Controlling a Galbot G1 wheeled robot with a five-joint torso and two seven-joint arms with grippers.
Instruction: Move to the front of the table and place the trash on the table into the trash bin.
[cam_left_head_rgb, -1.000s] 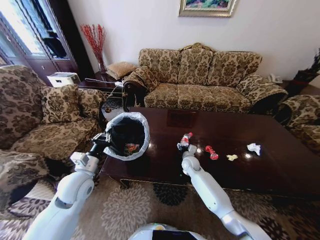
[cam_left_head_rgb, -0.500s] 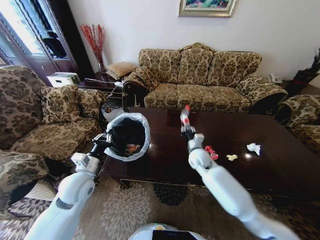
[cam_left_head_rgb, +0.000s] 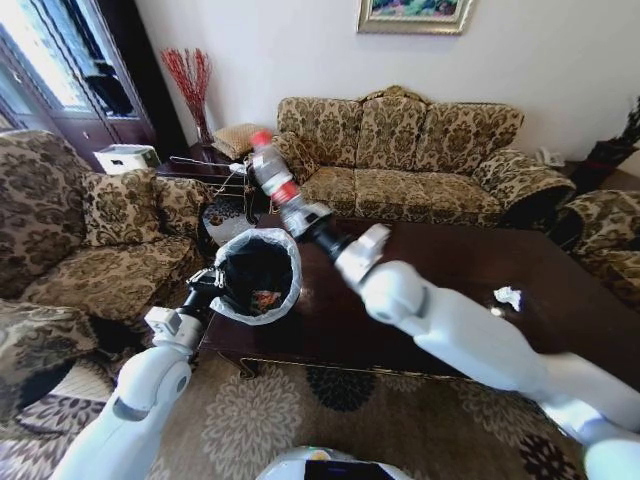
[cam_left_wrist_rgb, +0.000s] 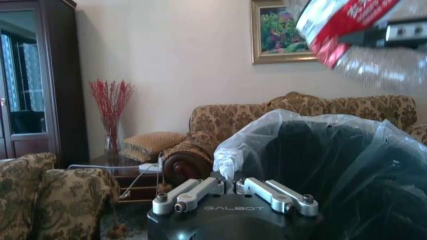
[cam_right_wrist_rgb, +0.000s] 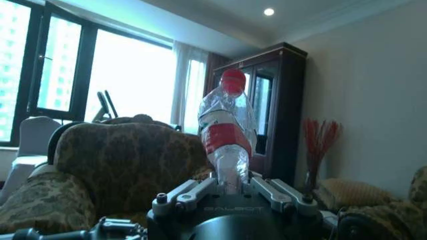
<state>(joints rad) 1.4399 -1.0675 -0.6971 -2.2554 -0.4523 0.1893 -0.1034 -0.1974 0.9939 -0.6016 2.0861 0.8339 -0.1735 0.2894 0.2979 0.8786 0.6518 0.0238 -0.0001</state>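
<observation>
- My left tool (cam_left_head_rgb: 207, 284), nearest me, is clenched on the rim of the trash bin (cam_left_head_rgb: 256, 272), pinching its white plastic liner (cam_left_wrist_rgb: 248, 145) and holding the bin tilted at the bench's (cam_left_head_rgb: 430, 320) left end; its mouth faces me.
- My right tool (cam_left_head_rgb: 308, 222) is above and just beyond the bin, grasping the clear bottle (cam_left_head_rgb: 271, 170) by its base, red cap pointing up and away from me.
- On the bench, well apart from the bin, a crumpled white paper wad (cam_left_head_rgb: 508, 296) lies on the right side. A red wrapper (cam_left_head_rgb: 263, 296) already lies inside the bin.
- Risk, as I judge it: the bottle hangs past the far rim, not over the mouth. Letting go here could drop it onto the rim or the floor, and a knock against the bin could pull the thin liner out of my left tool.
</observation>
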